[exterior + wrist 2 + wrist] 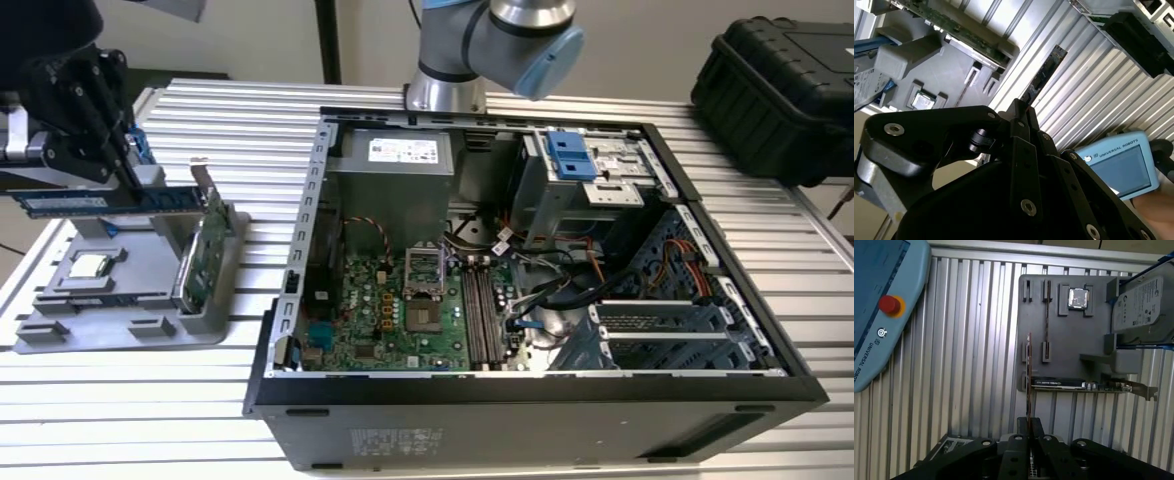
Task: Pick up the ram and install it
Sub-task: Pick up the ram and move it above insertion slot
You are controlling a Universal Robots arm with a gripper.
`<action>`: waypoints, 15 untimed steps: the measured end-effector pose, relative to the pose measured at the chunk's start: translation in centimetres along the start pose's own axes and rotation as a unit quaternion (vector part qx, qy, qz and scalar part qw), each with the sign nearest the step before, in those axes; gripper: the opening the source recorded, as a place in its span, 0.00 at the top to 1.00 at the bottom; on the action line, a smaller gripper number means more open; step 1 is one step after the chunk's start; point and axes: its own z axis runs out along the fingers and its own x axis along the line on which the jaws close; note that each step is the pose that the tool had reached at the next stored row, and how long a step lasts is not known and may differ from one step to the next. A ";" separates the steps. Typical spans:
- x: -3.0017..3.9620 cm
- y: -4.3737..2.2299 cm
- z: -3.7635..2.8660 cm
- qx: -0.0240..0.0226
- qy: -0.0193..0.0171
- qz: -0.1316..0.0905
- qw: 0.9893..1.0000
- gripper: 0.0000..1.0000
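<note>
Up at the exterior view's left, close over the gray holder, your gripper is clamped tight near the middle of the ram, and the stick juts out on both sides of the fingertips. That holder carries a processor chip, a silver hard drive in a blue frame and a green card on edge, while the open computer case shows you its motherboard. Your ram reads long, narrow and dark, nearly edge-on in both wrist views.
</note>
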 end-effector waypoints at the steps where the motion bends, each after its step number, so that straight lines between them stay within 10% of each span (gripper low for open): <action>1: 0.00 -0.08 0.00 0.000 0.000 0.000 1.000 1.00; 15: 0.05 -1.24 0.00 0.000 0.000 0.000 1.000 1.00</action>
